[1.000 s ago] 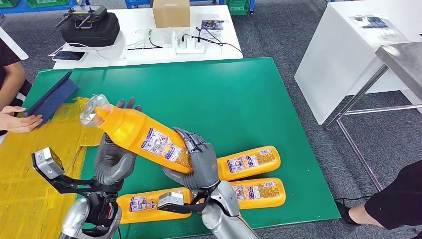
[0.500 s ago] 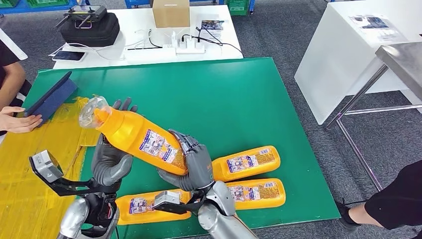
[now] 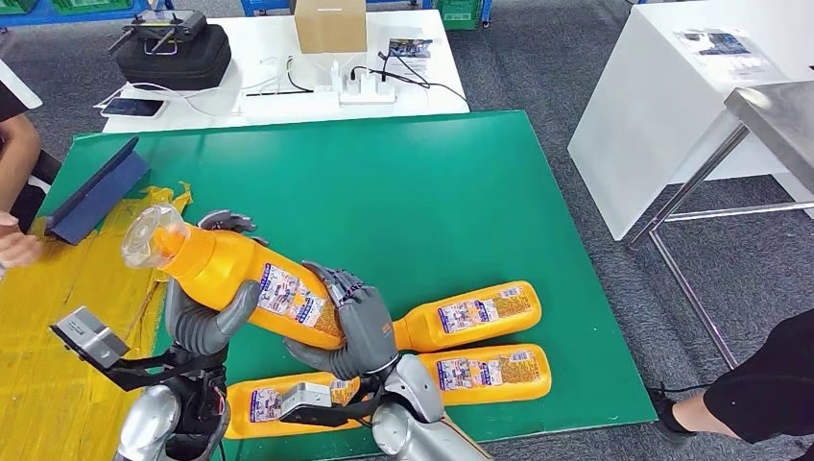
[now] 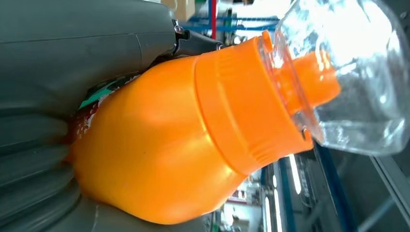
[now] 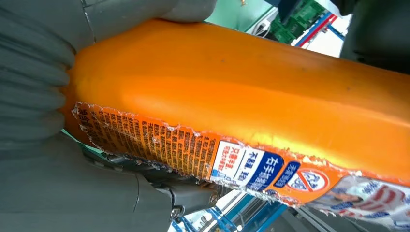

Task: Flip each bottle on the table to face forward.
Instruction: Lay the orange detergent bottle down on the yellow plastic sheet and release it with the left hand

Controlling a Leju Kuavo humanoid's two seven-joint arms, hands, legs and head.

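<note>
An orange bottle [image 3: 240, 277] with a clear cap [image 3: 148, 238] is held in the air above the table's front left, label side up and cap pointing left. My left hand [image 3: 206, 307] grips its upper body near the neck. My right hand [image 3: 353, 322] grips its lower end. Up close, the left wrist view shows the bottle's neck [image 4: 232, 106] and the clear cap [image 4: 348, 72]; the right wrist view shows the torn label [image 5: 203, 154]. Three more orange bottles lie flat on the green mat [image 3: 403, 182]: one [image 3: 470, 314], one [image 3: 490, 372], and one [image 3: 259, 401] partly hidden behind my arms.
A yellow sheet [image 3: 48, 327] covers the table's left part. A person's hand [image 3: 14, 245] and a dark tablet [image 3: 96, 190] sit at the left edge. A white table [image 3: 288, 58] with a case, box and cables stands behind. Another person stands at the lower right.
My right hand has carried the bottle slightly left. The person's hand at the left has drawn back toward the edge.
</note>
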